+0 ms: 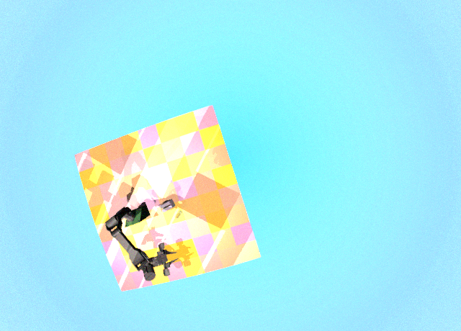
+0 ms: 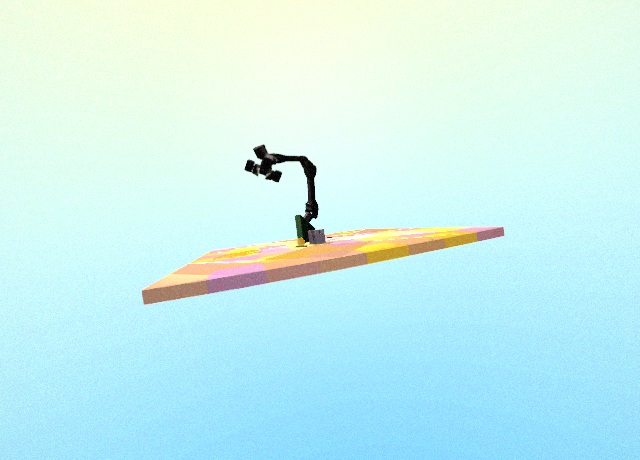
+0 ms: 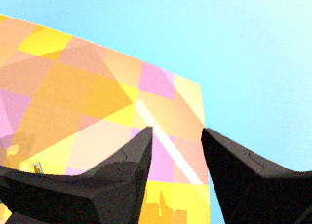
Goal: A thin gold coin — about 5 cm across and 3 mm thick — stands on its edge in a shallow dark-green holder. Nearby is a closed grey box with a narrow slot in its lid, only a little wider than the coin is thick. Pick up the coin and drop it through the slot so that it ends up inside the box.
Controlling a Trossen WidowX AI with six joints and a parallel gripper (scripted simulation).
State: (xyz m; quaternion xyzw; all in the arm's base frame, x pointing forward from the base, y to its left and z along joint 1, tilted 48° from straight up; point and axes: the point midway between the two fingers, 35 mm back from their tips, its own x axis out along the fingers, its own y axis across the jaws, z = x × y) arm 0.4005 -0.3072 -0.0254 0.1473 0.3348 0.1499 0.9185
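The gold coin (image 2: 300, 241) stands upright near the middle of the table in the exterior view. In the top view the coin and its holder are a tiny shape (image 1: 178, 214) beside the box. The dark-green holder (image 2: 301, 246) (image 3: 38, 169) is very small, and its details are hard to make out. The grey box (image 1: 168, 204) (image 2: 316, 236) sits close to the coin; its slot shows as a dark line from above. My gripper (image 1: 176, 256) (image 2: 261, 172) (image 3: 177, 132) is partly open with nothing between its fingers. It hangs high above the table, well away from the coin.
A tall dark-green block (image 1: 141, 214) (image 2: 299, 226) stands by the arm's base, close to the box. The table (image 1: 174, 121) (image 2: 341, 261) (image 3: 114, 60) has a patchwork of yellow, orange and pink squares with shadows and white stripes. Its edge and corner show in the wrist view.
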